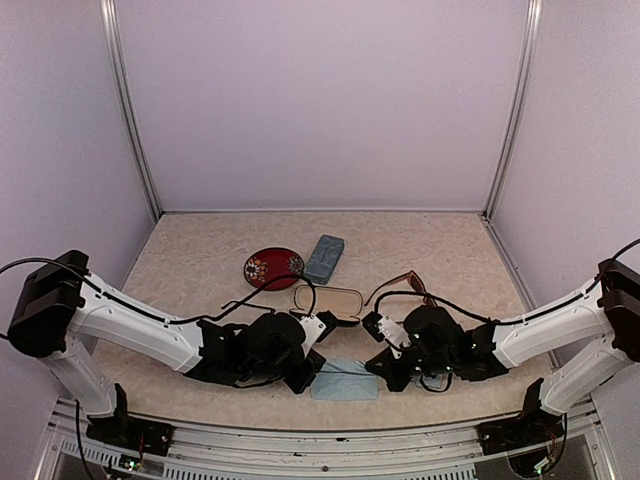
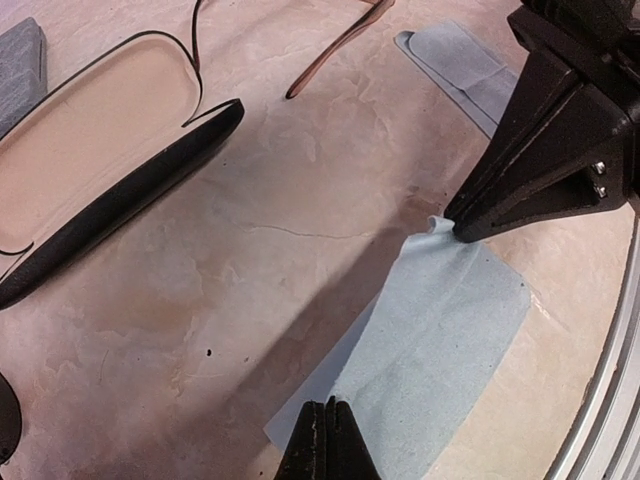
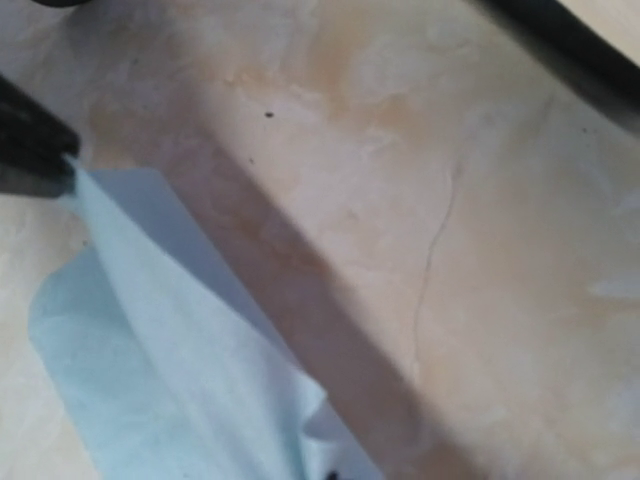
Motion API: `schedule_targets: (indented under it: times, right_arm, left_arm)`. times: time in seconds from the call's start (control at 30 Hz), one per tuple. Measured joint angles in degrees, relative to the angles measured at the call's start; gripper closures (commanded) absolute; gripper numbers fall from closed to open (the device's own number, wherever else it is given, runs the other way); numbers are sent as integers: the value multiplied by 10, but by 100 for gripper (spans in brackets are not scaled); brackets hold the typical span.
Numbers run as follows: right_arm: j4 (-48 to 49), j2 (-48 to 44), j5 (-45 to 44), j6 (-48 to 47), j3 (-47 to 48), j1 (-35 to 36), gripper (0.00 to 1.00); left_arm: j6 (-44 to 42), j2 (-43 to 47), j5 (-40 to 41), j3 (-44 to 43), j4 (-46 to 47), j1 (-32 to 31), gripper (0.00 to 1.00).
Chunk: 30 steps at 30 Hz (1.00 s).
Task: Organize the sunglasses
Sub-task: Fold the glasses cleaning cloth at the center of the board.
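L gripper (image 2: 325, 428): jaws fully closed, tips pinching near edge of the cleaning cloth (image 2: 430, 340); the right wrist view showed the cloth corner pulled up to its black tip.
R gripper (image 2: 455, 228): jaws closed tight on opposite cloth corner, fabric puckered at the tip.
Cloth: light blue, stretched btwn both grippers, mid part lying on table (image 2: 250, 300), near front edge.
Reddish-brown sunglasses (image 2: 345, 40): on table, unfolded, behind R gripper, just right of the open glasses case (image 2: 90, 130); not touched by either gripper.
Thin black-frame pair: couldn't make out for sure; thin black line by case rim in the left wrist view, temple or cable, can't tell.
Open case: black oval shell, beige lining, lid flat, nothing seen inside; behind L gripper.
Blue-grey case (image 1: 324, 258): closed, further back, angled, just right of the red round patterned item (image 1: 272, 267).
Light-blue pouch (image 2: 455, 60): flat on table, partly hidden under R arm.
Arms: both bent low, wrists facing each other at centre front.
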<state>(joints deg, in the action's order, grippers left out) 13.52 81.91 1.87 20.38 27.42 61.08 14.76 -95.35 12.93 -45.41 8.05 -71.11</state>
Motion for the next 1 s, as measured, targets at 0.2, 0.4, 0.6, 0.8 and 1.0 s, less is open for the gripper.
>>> schedule_targets:
  times: [0.2,0.4,0.6,0.8,1.0]
  right_arm:
    - [-1,0,0,0,0,3,100]
    - [-1,0,0,2,-6,8,100]
    - [-1,0,0,7,-10,13,100]
    - [0,0,0,15,-11,20,100]
    - [0,2,0,21,-11,27,100]
  left_arm:
    - [4,-1,0,1,0,-9,100]
    - [9,-10,6,2,0,-12,100]
    - [15,-18,9,6,-2,-17,100]
    - [18,-18,10,10,-3,-20,100]
    - [19,-18,10,12,-4,-24,100]
